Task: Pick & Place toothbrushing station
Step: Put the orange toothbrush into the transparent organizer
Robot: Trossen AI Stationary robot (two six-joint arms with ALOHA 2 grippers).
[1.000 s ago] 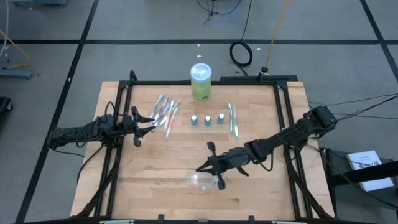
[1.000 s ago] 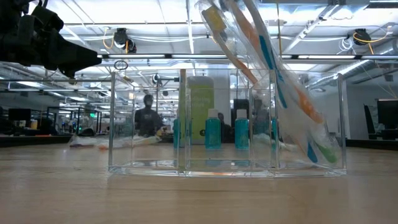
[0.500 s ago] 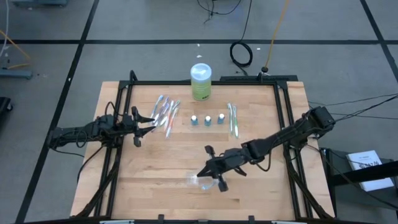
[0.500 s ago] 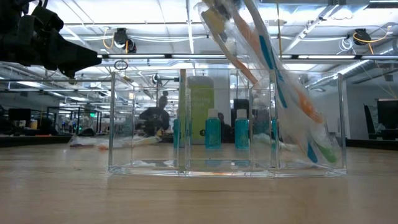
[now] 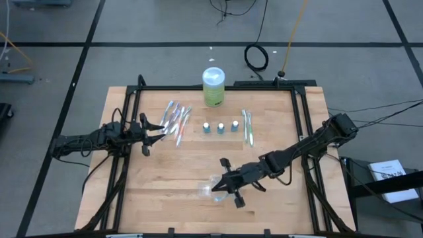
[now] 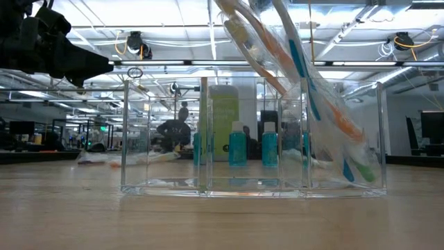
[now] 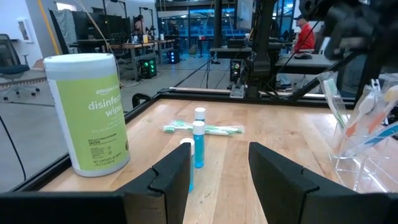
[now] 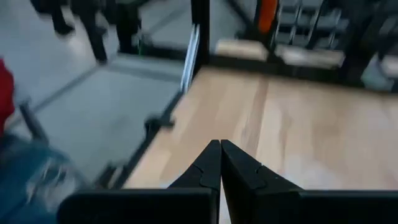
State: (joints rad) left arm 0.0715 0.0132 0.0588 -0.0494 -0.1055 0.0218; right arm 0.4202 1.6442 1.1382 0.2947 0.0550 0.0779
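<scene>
A clear plastic holder (image 5: 210, 192) with compartments stands near the table's front edge. Several wrapped toothbrushes (image 6: 312, 104) lean in its right compartment (image 6: 343, 139), tops out of the low view. My right gripper (image 5: 215, 188) is shut just above the holder; its wrist view (image 8: 221, 146) shows nothing between the fingers. My left gripper (image 5: 157, 127) is open and empty at the table's left, beside a pile of toothbrushes (image 5: 176, 119) lying flat. Three small blue-and-white tubes (image 5: 220, 127) stand upright at the middle. A green-and-white toothbrush pair (image 5: 248, 127) lies right of them. My right gripper is shut above the clear holder, fingers slanting down from the table's right. I cannot tell whether it touches the toothbrushes leaning there: the place lies outside the low view and is too small in the high view.
A green wipes canister (image 5: 213, 86) stands at the table's far edge, behind the tubes. A black frame (image 5: 301, 132) runs along the table's sides. People show in the room beyond the table (image 6: 175, 132). Bare wood lies between the holder and the tubes.
My right gripper has gone a little toward the table's near edge over the clear holder. The toothbrushes leaning in the holder have shifted slightly at their upper ends; their lower ends have stayed in the compartment.
</scene>
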